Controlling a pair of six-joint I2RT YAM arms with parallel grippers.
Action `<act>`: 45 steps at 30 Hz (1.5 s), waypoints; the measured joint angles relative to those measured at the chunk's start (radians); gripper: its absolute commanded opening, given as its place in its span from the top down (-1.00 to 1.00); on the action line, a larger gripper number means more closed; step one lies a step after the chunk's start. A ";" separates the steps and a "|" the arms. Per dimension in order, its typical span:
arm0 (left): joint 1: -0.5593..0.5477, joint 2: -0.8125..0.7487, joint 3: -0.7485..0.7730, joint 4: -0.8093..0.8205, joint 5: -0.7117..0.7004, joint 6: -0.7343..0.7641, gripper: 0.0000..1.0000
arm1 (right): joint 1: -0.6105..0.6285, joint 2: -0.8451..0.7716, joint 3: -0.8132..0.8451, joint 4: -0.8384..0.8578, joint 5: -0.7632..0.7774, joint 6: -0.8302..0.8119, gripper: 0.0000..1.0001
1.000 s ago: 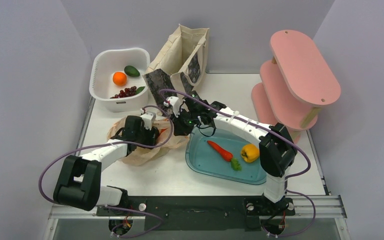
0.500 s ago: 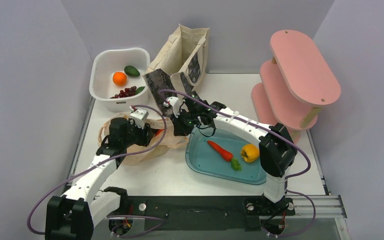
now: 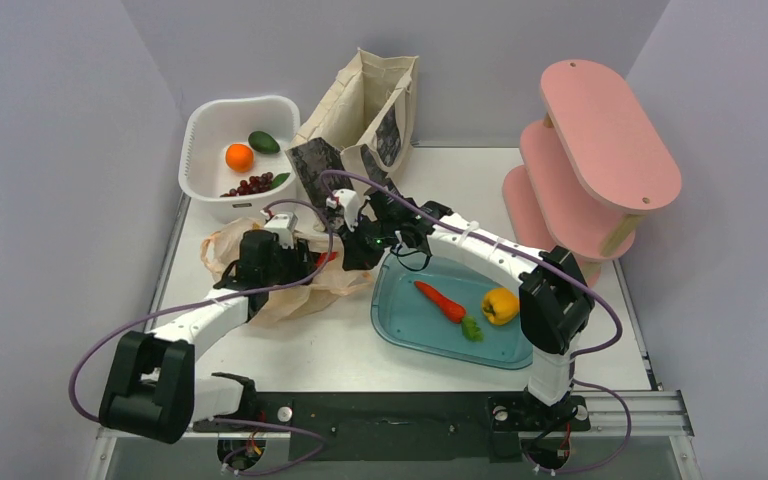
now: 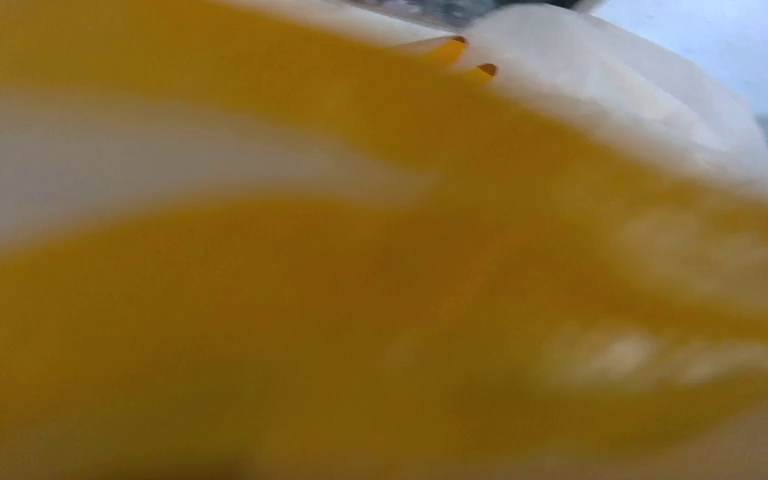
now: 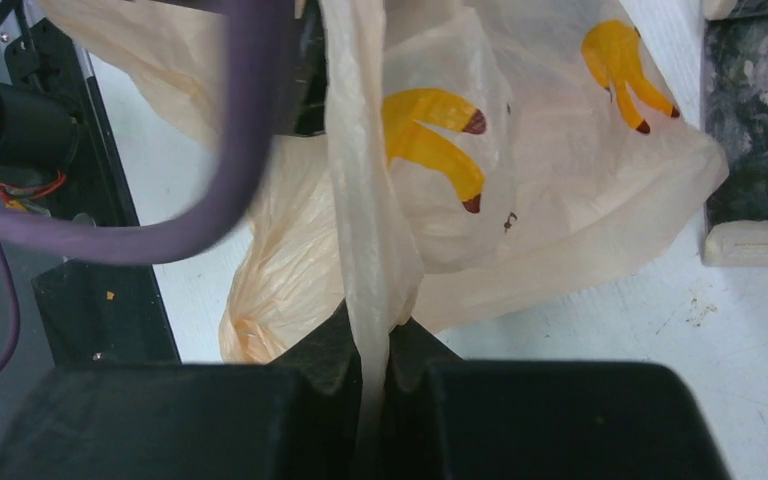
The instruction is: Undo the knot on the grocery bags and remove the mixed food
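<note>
Right wrist view, unlike overhead, shows right jaws clamped on the peach bag [image 5: 560, 190]; left jaws' opening is unclear.

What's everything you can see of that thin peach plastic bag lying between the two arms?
The plastic bag is thin, crinkly, translucent peach film printed with yellow, brown-tipped banana shapes. It lies slumped on the white table, beside the teal tray. The right gripper is shut on a taut strip of it, and the left gripper sits right against it.
</note>
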 measured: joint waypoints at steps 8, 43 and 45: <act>-0.019 0.116 -0.001 0.216 -0.092 -0.120 -0.09 | 0.000 0.015 0.035 0.000 -0.044 0.029 1.00; -0.072 0.223 -0.013 0.507 -0.037 -0.106 0.89 | -0.053 0.082 0.081 -0.026 -0.128 0.113 1.00; -0.057 0.145 -0.031 0.481 -0.011 -0.095 0.94 | -0.061 0.082 0.084 -0.026 -0.130 0.116 1.00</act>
